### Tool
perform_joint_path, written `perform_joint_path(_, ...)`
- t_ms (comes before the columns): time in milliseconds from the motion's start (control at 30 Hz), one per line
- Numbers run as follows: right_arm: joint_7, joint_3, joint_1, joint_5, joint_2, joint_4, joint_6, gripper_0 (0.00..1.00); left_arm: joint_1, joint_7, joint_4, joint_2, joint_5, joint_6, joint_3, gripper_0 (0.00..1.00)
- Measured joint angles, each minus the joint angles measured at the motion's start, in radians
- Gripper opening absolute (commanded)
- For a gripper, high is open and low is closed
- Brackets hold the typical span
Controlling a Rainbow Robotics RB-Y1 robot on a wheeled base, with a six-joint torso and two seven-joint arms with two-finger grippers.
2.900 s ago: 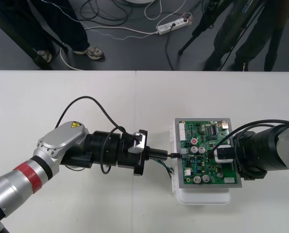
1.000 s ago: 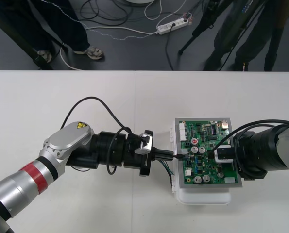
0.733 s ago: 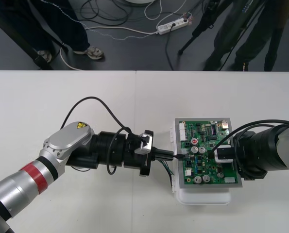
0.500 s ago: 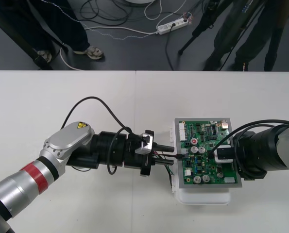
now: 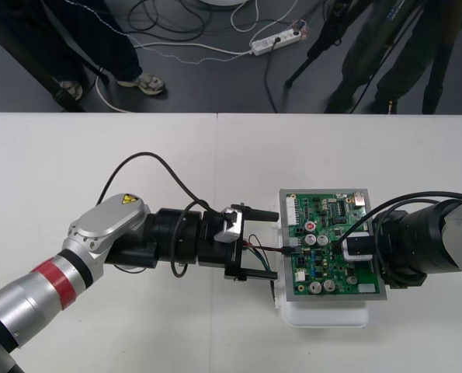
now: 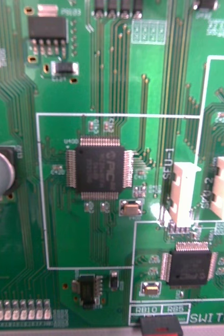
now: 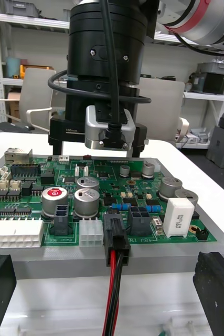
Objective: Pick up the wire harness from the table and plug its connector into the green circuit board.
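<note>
The green circuit board [image 5: 328, 233] sits on its white base [image 5: 324, 317]; the wire harness [image 5: 268, 249] has its black plug [image 7: 116, 231] seated in a black socket at the board's left edge; its red and black wires [image 7: 113, 286] trail back between the fingers [image 7: 216, 286] of the left gripper [image 5: 265, 244], which stand spread wide, holding nothing; the right gripper [image 5: 356, 249] hangs over the board's right side, and it is fully open; board print reads "SWITC" [image 6: 211, 318], cut off; a yellow warning label [image 5: 121, 200] marks the left arm; the wires' far end is hidden.
</note>
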State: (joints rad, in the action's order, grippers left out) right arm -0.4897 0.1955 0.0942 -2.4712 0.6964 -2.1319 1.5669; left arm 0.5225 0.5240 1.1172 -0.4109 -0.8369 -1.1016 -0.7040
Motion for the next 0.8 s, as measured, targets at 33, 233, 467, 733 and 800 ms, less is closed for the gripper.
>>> perform_joint_path(33, 0.000, 0.000, 0.000, 0.000, 0.000, 0.000, 0.000, 1.00, 0.000, 0.000, 0.000, -0.002, 0.004, 0.000, 0.000, 1.00)
perform_joint_path(233, 0.000, 0.000, 0.000, 0.000, 0.000, 0.000, 0.000, 1.00, 0.000, 0.000, 0.002, -0.037, 0.033, 0.000, 0.000, 1.00)
perform_joint_path(467, 0.002, -0.021, 0.000, 0.019, 0.003, 0.000, 0.000, 1.00, 0.000, 0.000, 0.029, -0.123, 0.059, 0.000, 0.000, 1.00)
perform_joint_path(733, 0.008, -0.087, 0.000, 0.123, 0.067, 0.000, 0.000, 1.00, -0.004, 0.000, 0.082, -0.221, 0.070, -0.001, 0.000, 1.00)
perform_joint_path(800, 0.010, -0.114, 0.000, 0.167, 0.091, 0.007, 0.000, 1.00, -0.011, 0.000, 0.096, -0.242, 0.068, -0.002, 0.003, 1.00)
